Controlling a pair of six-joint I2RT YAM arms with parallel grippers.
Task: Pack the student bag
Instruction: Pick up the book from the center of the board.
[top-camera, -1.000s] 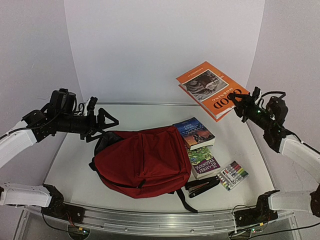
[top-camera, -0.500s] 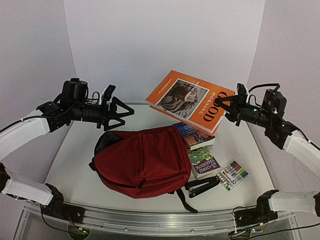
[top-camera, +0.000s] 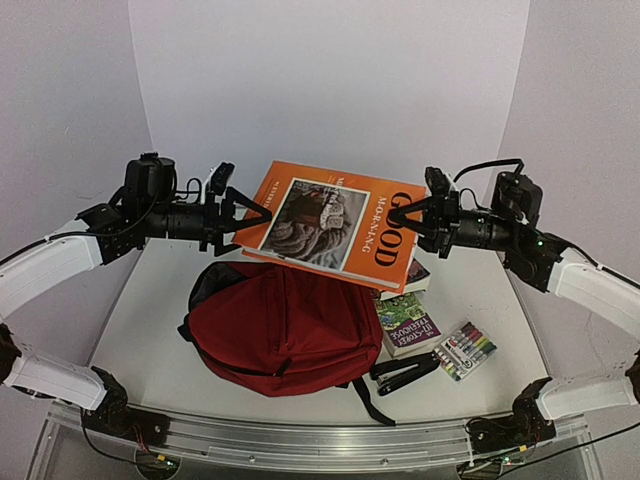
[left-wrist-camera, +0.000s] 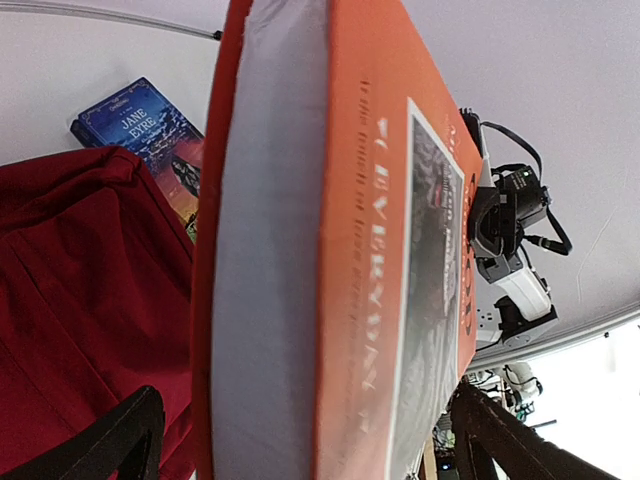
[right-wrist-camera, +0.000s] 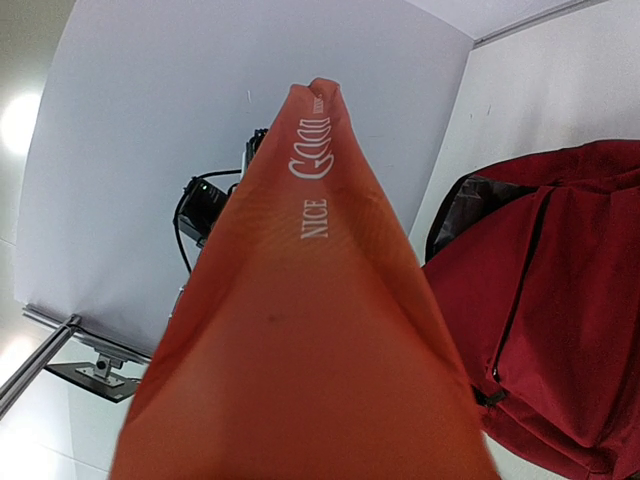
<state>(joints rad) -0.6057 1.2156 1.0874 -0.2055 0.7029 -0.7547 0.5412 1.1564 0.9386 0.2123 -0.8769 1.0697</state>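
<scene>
The student bag (top-camera: 280, 330), dark red with black zippers, lies on the table with its top at the back left. Above it hangs a large orange book (top-camera: 330, 225), tilted with its cover up. My right gripper (top-camera: 412, 222) is shut on the book's right edge. My left gripper (top-camera: 250, 222) is open, its jaws straddling the book's left edge. In the left wrist view the book (left-wrist-camera: 370, 250) fills the space between the two black fingers (left-wrist-camera: 110, 445), with the bag (left-wrist-camera: 80, 300) below. In the right wrist view the book (right-wrist-camera: 310, 330) hides my own fingers.
A blue book (left-wrist-camera: 140, 120) and a green book (top-camera: 408, 325) lie right of the bag. A pack of markers (top-camera: 465, 350) and a black stapler (top-camera: 405, 372) sit near the front right. White walls close in the table's back and sides.
My right arm has carried the orange book leftward from the right wall to above the bag. My left gripper has moved right, and its open jaws now straddle the book's left edge.
</scene>
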